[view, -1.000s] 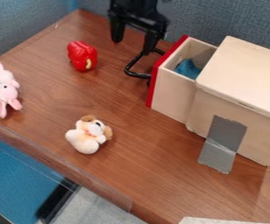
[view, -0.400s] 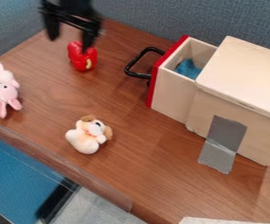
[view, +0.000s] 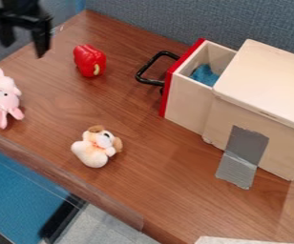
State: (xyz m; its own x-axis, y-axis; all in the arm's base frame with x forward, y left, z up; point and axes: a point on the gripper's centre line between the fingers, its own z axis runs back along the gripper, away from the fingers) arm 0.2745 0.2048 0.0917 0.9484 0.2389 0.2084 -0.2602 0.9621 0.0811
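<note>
Two plush toys (view: pixel 95 151), one glossy, lobed red pepper (view: pixel 86 58) and one wooden box (view: pixel 267 81) with its drawer (view: pixel 189 99) out sit on my desk (view: pixel 137 114). My hand (view: pixel 25 49), empty, its fingers spread, hangs left of the pepper, whose long axis slants down rightward, yellow-green stem (view: pixel 97 70) nearest the camera.

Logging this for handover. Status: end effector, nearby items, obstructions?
End effector upper left, open, empty. Red bell pepper and pink plush bunny nearest, untouched. Drawer standing open, blue cloth inside.
</note>
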